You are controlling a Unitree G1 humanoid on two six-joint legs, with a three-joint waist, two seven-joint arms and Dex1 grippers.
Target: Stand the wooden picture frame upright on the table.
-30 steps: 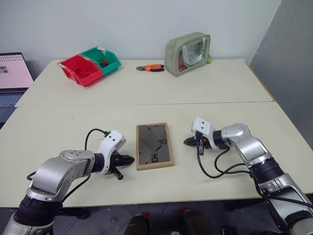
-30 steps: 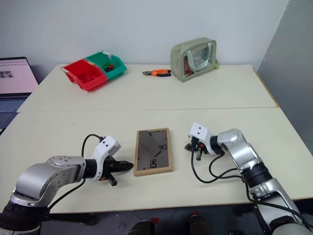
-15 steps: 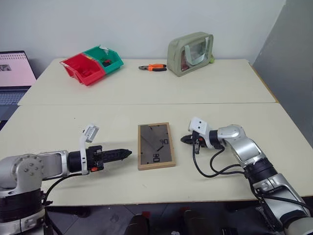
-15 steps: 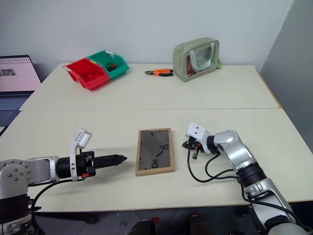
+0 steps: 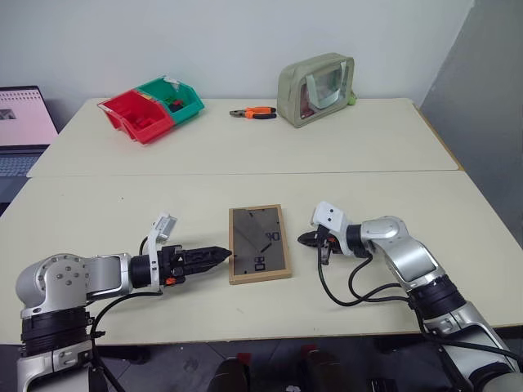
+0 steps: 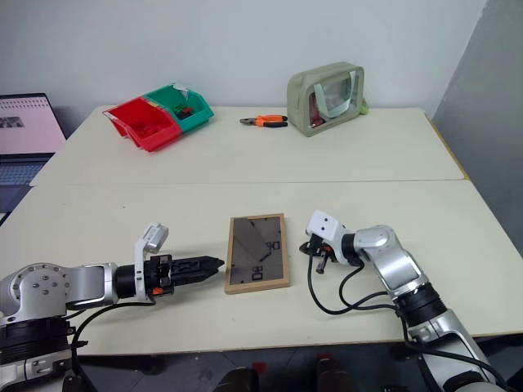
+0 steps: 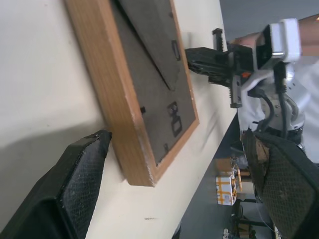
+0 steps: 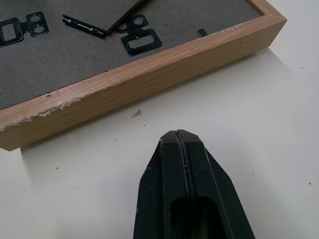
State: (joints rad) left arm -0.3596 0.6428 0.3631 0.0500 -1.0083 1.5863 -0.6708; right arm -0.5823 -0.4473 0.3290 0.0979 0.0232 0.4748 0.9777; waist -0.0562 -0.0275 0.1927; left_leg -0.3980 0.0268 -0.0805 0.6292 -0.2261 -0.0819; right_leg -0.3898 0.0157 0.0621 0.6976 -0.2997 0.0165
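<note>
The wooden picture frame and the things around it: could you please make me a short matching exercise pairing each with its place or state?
Things:
1. wooden picture frame
2. left tool
3. right tool
4. orange-handled pliers

States:
A. shut, tip beside the frame's edge
B. lying flat, back panel up
C. on the far slab of the table, beside a green pouch
D. open, fingers at the frame's edge

Pairs: 1-B, 2-D, 3-A, 4-C

Table (image 5: pixel 245 159) w/ wooden picture frame (image 5: pixel 259 242) face-down, bins (image 5: pixel 151 109), pliers (image 5: pixel 252 113), prob. pouch (image 5: pixel 316 77).
</note>
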